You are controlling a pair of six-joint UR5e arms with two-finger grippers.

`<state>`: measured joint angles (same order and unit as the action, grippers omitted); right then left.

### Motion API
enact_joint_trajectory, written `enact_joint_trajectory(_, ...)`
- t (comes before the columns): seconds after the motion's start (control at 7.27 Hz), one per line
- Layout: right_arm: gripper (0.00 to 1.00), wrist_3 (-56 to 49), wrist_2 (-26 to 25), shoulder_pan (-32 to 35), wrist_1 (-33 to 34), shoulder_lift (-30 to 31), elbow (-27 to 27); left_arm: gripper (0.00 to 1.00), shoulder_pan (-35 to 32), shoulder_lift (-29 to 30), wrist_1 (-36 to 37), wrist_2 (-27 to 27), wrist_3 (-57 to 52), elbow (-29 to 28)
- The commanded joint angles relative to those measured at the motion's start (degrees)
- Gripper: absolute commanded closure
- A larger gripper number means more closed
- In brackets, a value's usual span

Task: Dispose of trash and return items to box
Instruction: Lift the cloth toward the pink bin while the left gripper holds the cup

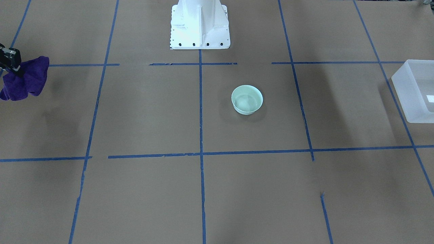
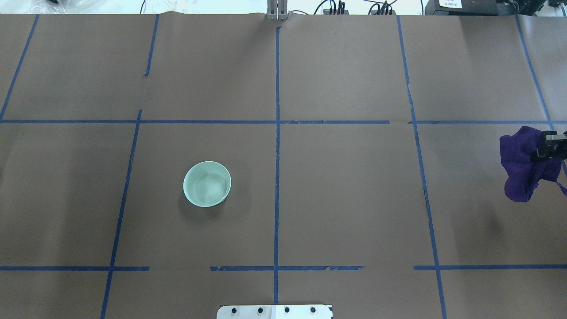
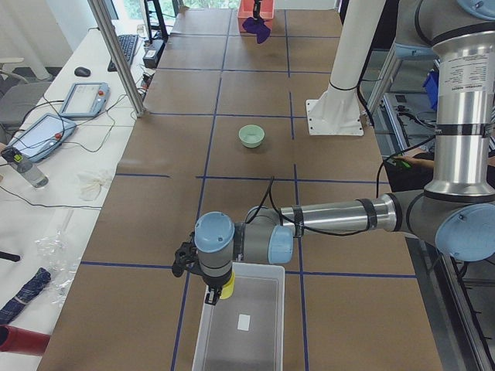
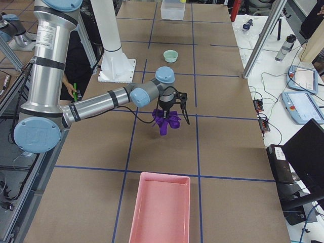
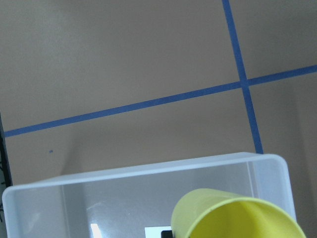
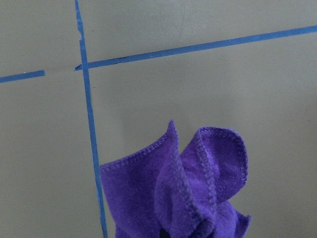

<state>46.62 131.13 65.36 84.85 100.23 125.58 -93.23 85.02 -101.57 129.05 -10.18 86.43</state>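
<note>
My right gripper [image 1: 14, 67] is shut on a crumpled purple cloth [image 1: 25, 79] and holds it above the table at the robot's far right; it also shows in the overhead view [image 2: 520, 170] and the right wrist view [image 6: 183, 198]. My left gripper [image 3: 215, 292] holds a yellow cup [image 5: 233, 218] over the near end of a clear plastic box [image 5: 148, 166]. Its fingers barely show in the left wrist view. A pale green bowl [image 2: 207, 183] stands upright and empty near the table's middle, on the left arm's side.
A pink tray [image 4: 159, 210] lies at the table's right end, beyond the cloth. The clear box [image 1: 412, 91] sits at the left end. The white robot base [image 1: 200, 27] stands at the table's near edge. Blue tape lines cross the brown paper.
</note>
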Motion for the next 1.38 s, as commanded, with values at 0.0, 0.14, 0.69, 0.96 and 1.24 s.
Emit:
enact_joint_trajectory(0.0, 1.00, -5.2, 3.1, 5.5, 1.4, -0.8, 0.5, 1.00, 1.2, -2.3, -7.9, 0.4, 3.1, -3.4)
enact_joint_trajectory(0.14, 1.00, -10.0, 3.9, 8.4, 2.8, -0.8, 0.5, 1.00, 3.0, -2.3, -9.8, 1.9, 3.3, -4.6)
enact_joint_trajectory(0.69, 1.00, -30.7, 3.9, 19.2, 11.5, -0.8, 0.3, 1.00, 9.2, -2.6, -13.1, 6.4, 3.3, -7.2)
enact_joint_trajectory(0.96, 1.00, -33.7, 3.8, 21.5, 13.0, -0.6, 0.3, 0.99, 10.0, -2.6, -15.7, 6.3, 3.3, -9.3)
enact_joint_trajectory(1.24, 1.00, -34.7, 3.5, 22.5, 13.1, -0.4, 0.1, 0.17, 10.6, -2.6, -16.8, 6.2, 2.9, -9.3)
